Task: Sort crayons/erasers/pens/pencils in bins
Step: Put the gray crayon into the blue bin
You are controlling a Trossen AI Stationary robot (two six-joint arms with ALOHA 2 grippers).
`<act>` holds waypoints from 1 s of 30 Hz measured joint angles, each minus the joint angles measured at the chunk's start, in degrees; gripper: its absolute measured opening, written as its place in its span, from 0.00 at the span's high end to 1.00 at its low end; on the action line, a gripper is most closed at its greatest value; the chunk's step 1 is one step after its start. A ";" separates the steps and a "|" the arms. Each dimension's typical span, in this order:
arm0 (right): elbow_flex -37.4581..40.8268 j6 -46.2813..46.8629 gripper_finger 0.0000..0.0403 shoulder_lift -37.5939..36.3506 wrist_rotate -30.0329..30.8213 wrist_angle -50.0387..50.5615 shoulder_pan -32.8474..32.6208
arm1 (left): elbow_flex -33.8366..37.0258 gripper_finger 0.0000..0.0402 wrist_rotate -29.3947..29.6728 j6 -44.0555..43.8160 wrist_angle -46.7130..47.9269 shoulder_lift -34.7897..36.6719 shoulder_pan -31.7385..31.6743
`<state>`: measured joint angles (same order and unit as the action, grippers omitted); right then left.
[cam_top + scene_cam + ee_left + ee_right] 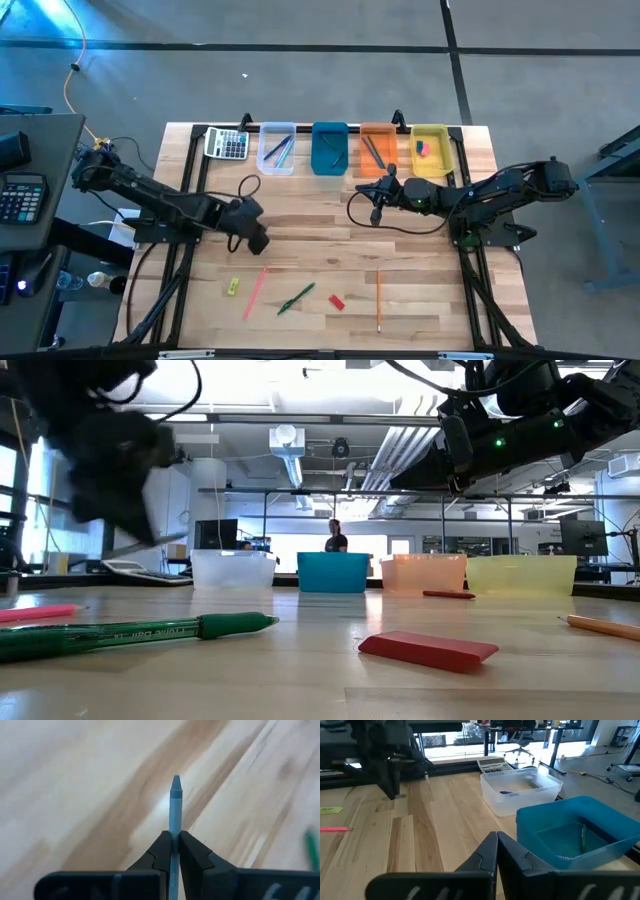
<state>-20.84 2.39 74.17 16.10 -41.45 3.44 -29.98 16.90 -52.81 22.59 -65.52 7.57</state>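
Note:
My left gripper (256,237) hangs over the table's middle left, shut on a grey-blue crayon (175,800). My right gripper (378,207) is shut and empty in front of the orange bin (377,148), above the table. At the far edge stand the clear bin (277,147), the blue bin (330,148), the orange bin and the yellow bin (430,150). Near the front lie a yellow eraser (232,287), a pink stick (255,292), a green pen (296,298), a red eraser (337,301) and an orange pencil (379,300). My left gripper pinches the crayon's shaft (174,824) between its two fingertips. The crayon lies across the fingers, and its pointed tip (176,781) sticks out past them. It is lifted clear of the table.
A grey calculator (227,144) sits left of the clear bin. The clear bin holds thin sticks, the blue bin a pen (582,836), the orange bin dark sticks, the yellow bin small blocks. Bare wood lies between the arms and the front items.

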 joint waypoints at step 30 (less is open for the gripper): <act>0.00 -0.38 1.00 0.00 0.01 0.02 0.00 | -22.03 0.98 -12.87 38.70 -36.29 -19.82 -37.81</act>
<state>-20.84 2.01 74.17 16.11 -41.43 3.44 -52.01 4.03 -14.12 -13.69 -85.34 -30.24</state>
